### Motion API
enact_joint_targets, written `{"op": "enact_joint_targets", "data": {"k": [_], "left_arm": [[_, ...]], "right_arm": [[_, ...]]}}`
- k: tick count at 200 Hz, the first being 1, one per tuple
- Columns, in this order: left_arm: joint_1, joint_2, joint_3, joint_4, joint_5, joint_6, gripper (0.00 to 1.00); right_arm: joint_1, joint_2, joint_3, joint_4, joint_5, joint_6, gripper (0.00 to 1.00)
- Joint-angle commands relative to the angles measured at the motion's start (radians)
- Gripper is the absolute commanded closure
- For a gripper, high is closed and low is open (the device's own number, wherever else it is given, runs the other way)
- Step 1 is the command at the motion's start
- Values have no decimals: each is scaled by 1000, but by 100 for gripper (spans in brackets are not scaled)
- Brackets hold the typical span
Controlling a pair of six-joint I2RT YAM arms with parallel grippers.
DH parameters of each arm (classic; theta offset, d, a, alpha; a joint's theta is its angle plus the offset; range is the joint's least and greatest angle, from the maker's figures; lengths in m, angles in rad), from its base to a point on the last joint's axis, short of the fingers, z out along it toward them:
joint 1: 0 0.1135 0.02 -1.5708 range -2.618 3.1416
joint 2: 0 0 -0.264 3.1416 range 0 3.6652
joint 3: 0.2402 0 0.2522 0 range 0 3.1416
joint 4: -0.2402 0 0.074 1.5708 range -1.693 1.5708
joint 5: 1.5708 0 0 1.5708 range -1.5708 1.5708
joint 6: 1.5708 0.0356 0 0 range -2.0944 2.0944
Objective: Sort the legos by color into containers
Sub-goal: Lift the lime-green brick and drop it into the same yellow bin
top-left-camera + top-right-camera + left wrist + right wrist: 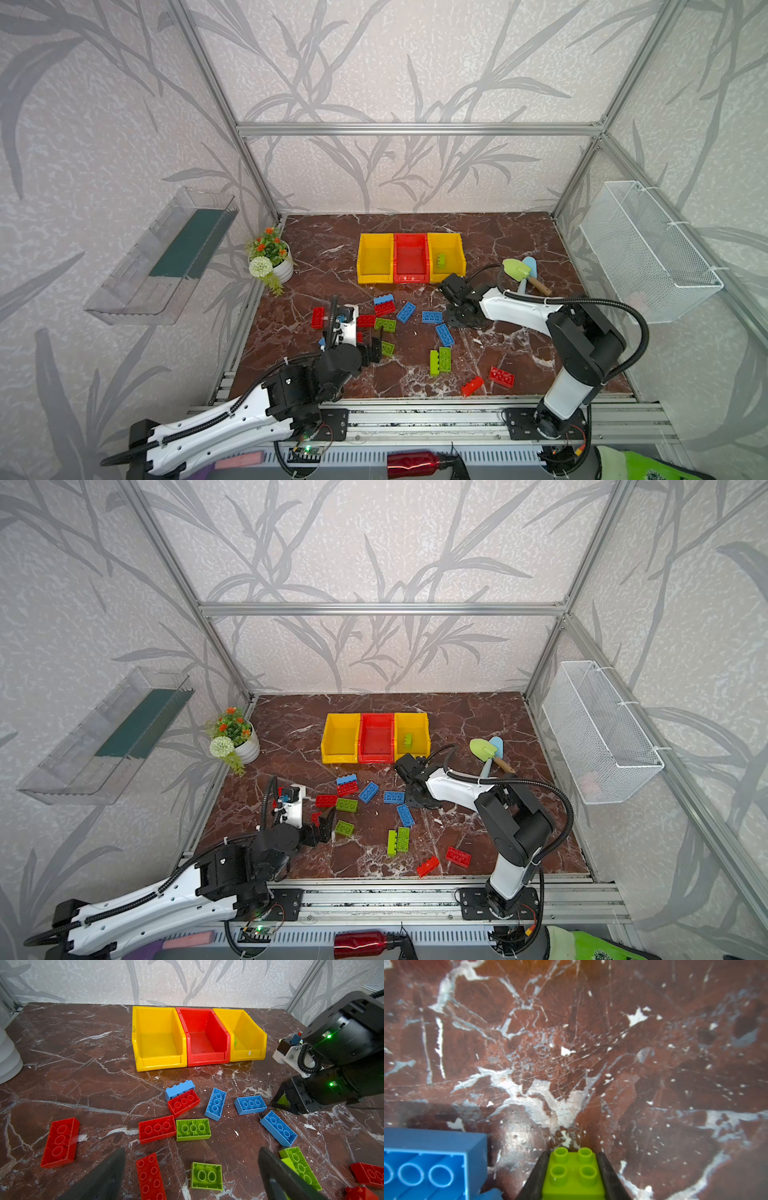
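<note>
"While the right end effector (572, 1153) clamps a green lego (574, 1174) near the worktop (654, 1064), what's the left doing?"
"Jaws spread, the left end effector (192, 1149) hangs above scattered legos (156, 1129); another green lego (441, 260) lies in a yellow bin (444, 241)."

Even bright light; right wrist view soft, green lego (573, 1174) sharper.

Grey leaf-patterned wallpaper (374, 62) fills the upper picture behind aluminium struts (415, 129); a red-brown veined marble tabletop (324, 249) occupies the lower centre.
</note>
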Motion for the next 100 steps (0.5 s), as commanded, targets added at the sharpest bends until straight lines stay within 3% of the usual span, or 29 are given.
{"op": "enact_joint_targets", "data": {"k": [1, 28, 69, 100], "left_arm": [[16, 46, 1, 50, -2, 39, 1], [60, 143, 52, 79, 37, 14, 1], [216, 296, 127, 131, 223, 14, 1], [256, 380, 182, 139, 237, 45, 1]], "right_arm": [[6, -23, 80, -78, 48, -42, 76], [-5, 13, 240, -143, 62, -113, 76], [-59, 161, 489, -141, 49, -208, 76], [-128, 295, 650, -130, -6, -252, 76]]}}
